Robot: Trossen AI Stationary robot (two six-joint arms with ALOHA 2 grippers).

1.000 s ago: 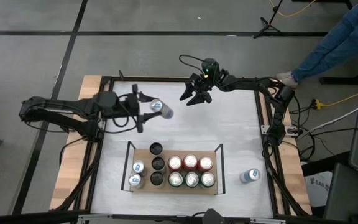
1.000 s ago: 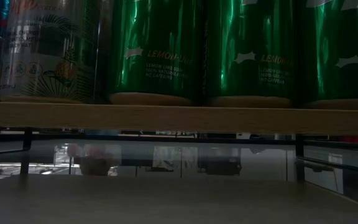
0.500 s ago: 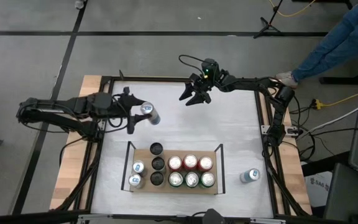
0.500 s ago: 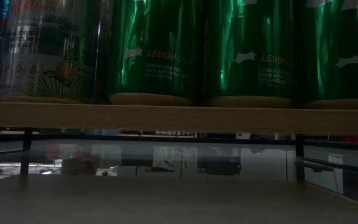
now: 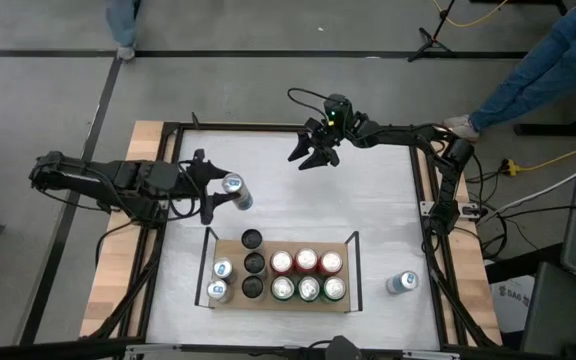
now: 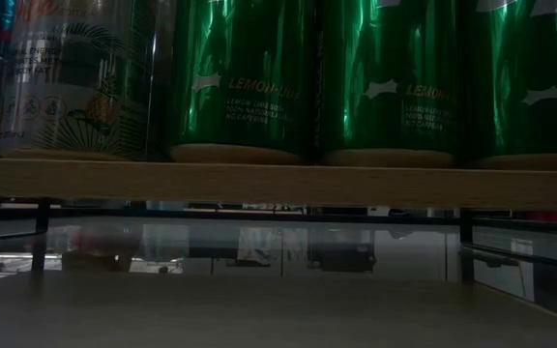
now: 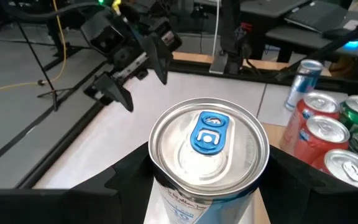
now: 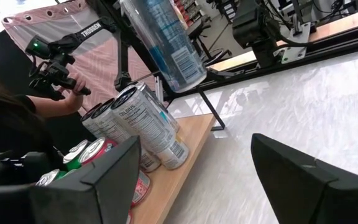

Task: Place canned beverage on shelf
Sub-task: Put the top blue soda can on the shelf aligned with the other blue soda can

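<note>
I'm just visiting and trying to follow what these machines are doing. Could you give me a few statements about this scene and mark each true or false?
1. The left end effector holds a silver can with a blue tab. True.
2. The right end effector also holds a can. False: it is open and empty, waiting at the table's far side.
3. One can stands on the white table, off the shelf. True.
4. The shelf holds only green cans. False: red cans, green cans, black and silver ones stand there.

Even overhead light on the tabletop; low view dim, its background perhaps blurred.
</note>
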